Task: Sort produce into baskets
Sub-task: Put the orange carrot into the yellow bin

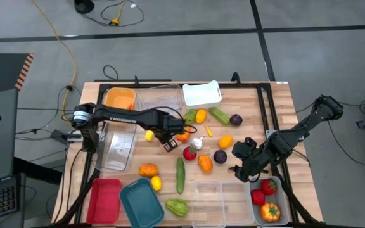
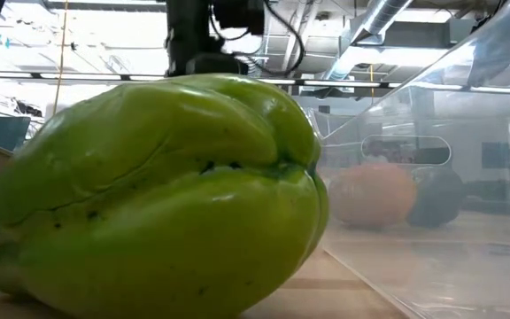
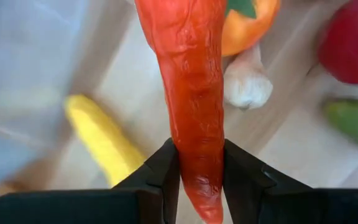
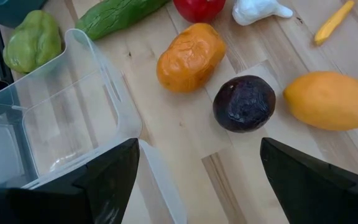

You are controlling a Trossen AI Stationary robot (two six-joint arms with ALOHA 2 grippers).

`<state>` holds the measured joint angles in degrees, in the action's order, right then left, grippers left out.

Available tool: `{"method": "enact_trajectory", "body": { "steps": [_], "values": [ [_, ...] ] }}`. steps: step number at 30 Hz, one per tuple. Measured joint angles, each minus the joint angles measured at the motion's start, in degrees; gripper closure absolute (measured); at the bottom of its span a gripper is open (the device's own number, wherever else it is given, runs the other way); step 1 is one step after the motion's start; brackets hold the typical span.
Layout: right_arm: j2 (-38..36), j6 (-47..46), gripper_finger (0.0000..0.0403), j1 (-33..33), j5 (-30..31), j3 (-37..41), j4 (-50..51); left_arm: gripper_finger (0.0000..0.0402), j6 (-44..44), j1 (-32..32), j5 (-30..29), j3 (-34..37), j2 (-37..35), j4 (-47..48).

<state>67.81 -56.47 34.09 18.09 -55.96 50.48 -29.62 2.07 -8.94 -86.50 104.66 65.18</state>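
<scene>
Left tool (image 3: pixel 201 180), over the middle of the counter (image 1: pixel 277 101): fingers (image 3: pixel 160 177) pressed onto a long red-orange pepper (image 3: pixel 191 93), which they pinch near its narrow tip. Just beyond the tool lie a garlic (image 3: pixel 247 87), an orange pepper (image 3: pixel 250 25) with a green stem and a red fruit (image 3: pixel 353 40); a yellow piece (image 3: pixel 101 140) lies beside the tool on the wood (a green piece shows at the far edge).

Right tool (image 4: pixel 197 180), near the counter's right side: fingers spread wide, holding nothing. Directly ahead of it sit a dark purple fruit (image 4: pixel 245 102), an orange lumpy fruit (image 4: pixel 190 57) and a yellow-orange fruit (image 4: pixel 328 99), all apart from one another. A clear bin (image 4: pixel 73 118) stands just beside one finger; past the bin lies a green squash (image 4: pixel 33 40), and farther ahead a cucumber (image 4: pixel 117 15).

Beside the right tool, a pale bin (image 1: pixel 284 206) holds two red pieces and one orange-yellow piece. The orange bin (image 1: pixel 120 98), white bin (image 1: pixel 201 94), red bin (image 1: pixel 104 199) and teal bin (image 1: pixel 141 202) line the counter's edges.
</scene>
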Motion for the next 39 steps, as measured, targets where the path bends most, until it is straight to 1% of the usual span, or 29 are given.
{"method": "enact_trajectory", "body": {
  "steps": [3, 5, 8, 10, 12, 13, 17, 20, 22, 25, 27, 31, 37, 39],
  "values": [
    [-0.01, -0.01, 0.0042, 0.00, 0.00, 0.00, -0.02, 0.0315, 3.56, 0.26, -2.97, -4.90, -0.04, 6.36],
    [-0.01, -0.01, 0.0042, 0.00, 0.00, 0.00, -0.01, 0.0315, 5.02, 0.76, -6.35, -7.57, -0.04, 11.12],
    [0.00, -0.01, 0.0042, 0.00, 0.00, 0.00, -0.01, 0.0315, 5.17, 1.78, -14.45, -10.73, -0.06, 19.42],
    [0.00, 0.00, 0.0042, 0.00, 0.00, 0.00, -0.02, 0.0315, 4.47, 2.73, -20.33, -11.61, -0.09, 24.70],
    [-0.01, -0.01, 0.0042, 0.00, 0.00, 0.00, -0.02, 0.0315, 4.42, 3.92, -24.63, -11.58, -0.23, 24.76],
    [0.00, -0.02, 0.0042, 0.00, 0.00, 0.00, -0.02, 0.0315, 5.06, 4.73, -25.18, -11.16, -0.85, 24.25],
    [0.00, -0.02, 0.0042, 0.00, 0.00, 0.00, -0.06, 0.0315, 6.39, 9.51, -26.34, -10.53, -2.60, 24.83],
    [-0.02, -0.01, 0.0042, -0.06, 0.02, 0.00, -0.04, 0.0315, 6.47, 14.12, -25.88, -7.88, -4.47, 23.65],
    [-0.02, -0.01, 0.0042, -0.09, 0.05, 0.00, 0.01, 0.0315, 6.07, 17.03, -25.91, -5.93, -6.11, 24.86],
    [-0.02, 0.00, 0.0042, -0.17, 0.11, 0.00, 0.01, 0.0315, 5.66, 21.10, -25.71, -1.71, -8.47, 24.55],
    [-0.02, 0.02, 0.0042, -0.43, 0.19, 0.00, 0.00, 0.0315, 4.73, 23.36, -24.55, 0.62, -9.79, 24.88],
    [-0.02, 1.10, 0.0042, -1.73, 0.41, 0.00, 0.01, 0.0315, 4.81, 26.80, -19.35, 4.68, -11.84, 24.86],
    [-0.02, 9.78, 0.0042, -5.59, 4.33, 0.00, -0.05, 0.0315, 9.72, 30.69, -13.95, 9.19, -11.91, 24.82],
    [-0.02, 12.29, 0.0042, -7.44, 5.90, 0.00, -0.09, 0.0314, 11.06, 31.64, -13.23, 10.65, -11.74, 24.73]
  ]
}}
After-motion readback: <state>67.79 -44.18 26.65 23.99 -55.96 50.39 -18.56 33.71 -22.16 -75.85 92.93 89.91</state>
